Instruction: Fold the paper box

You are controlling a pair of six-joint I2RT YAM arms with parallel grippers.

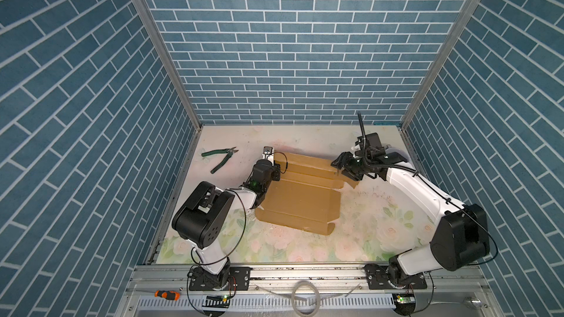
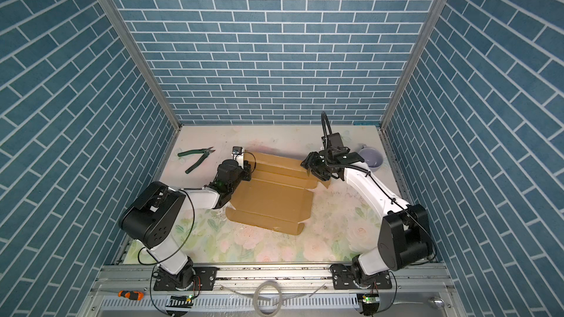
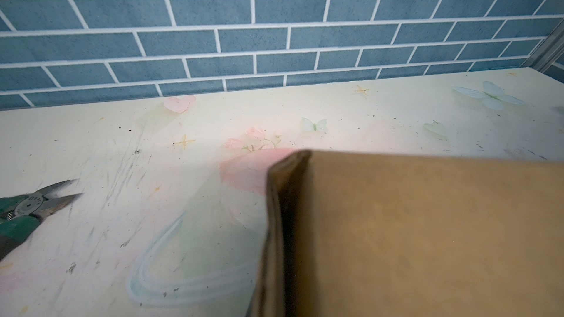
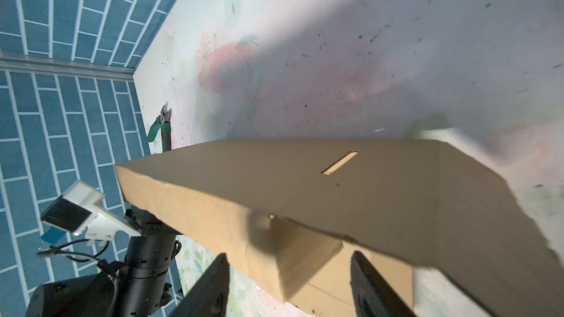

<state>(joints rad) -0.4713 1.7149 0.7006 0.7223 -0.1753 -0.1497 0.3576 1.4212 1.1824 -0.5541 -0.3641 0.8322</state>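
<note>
The paper box point(image 1: 302, 196) point(image 2: 274, 199) is a brown cardboard sheet lying mid-table, with its far panels creased and partly raised. My left gripper point(image 1: 276, 173) point(image 2: 248, 172) sits at the sheet's far left corner. In the left wrist view the box's folded edge point(image 3: 274, 239) runs straight down toward the jaws, whose fingers do not show. My right gripper point(image 1: 339, 168) point(image 2: 308, 167) is at the far right corner. It stands open point(image 4: 290, 288), with dark fingers point(image 4: 213, 288) wide apart on either side of a small flap. The raised slotted panel point(image 4: 335, 184) is just beyond them.
Green-handled cutters point(image 1: 219, 160) point(image 2: 197, 158) point(image 3: 21, 211) lie at the far left of the table. A pale mug point(image 2: 370, 158) stands at the far right behind the right arm. An orange screwdriver point(image 1: 166, 294) and a tubing ring point(image 1: 305, 295) rest on the front rail.
</note>
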